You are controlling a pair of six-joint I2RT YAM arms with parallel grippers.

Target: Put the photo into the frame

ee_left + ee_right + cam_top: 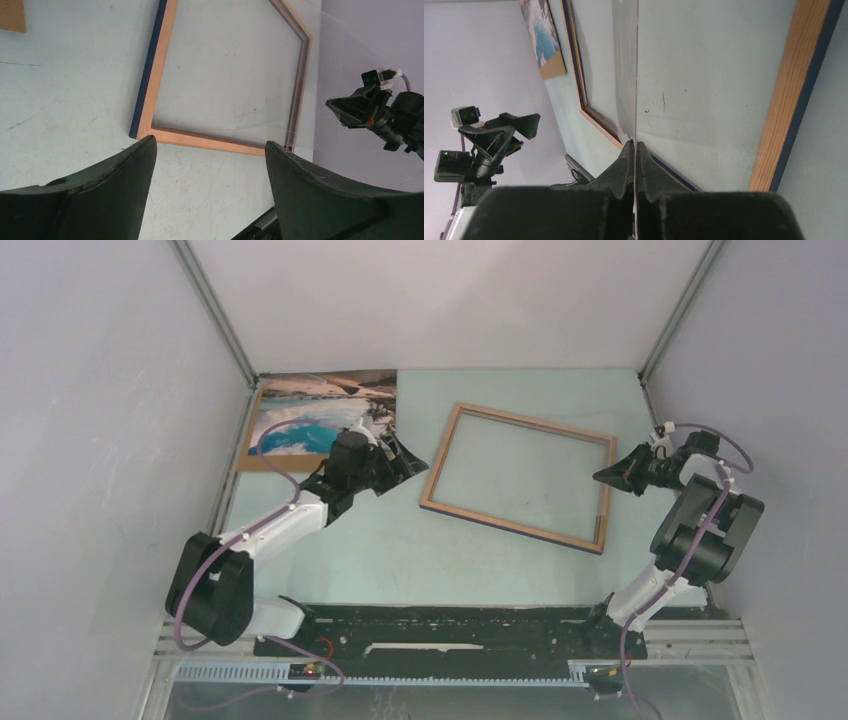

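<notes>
Pinching the thin edge of the clear pane [626,60], the right end effector [635,150] is closed tight at the right side of the frame [510,525]. The left end effector [210,145] gapes wide, empty, between frame and photo [325,410], which lies on a backing board [262,458] at the far-left corner of the worktop [400,550].

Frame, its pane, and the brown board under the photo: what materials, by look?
Frame: wood or wood veneer, grain on the light face, matte navy paint outside. Pane: thin clear sheet, table shows through, faint glare; glass or acrylic, cannot tell. Backing board: flat matte brown, likely cardboard or fibreboard.
</notes>
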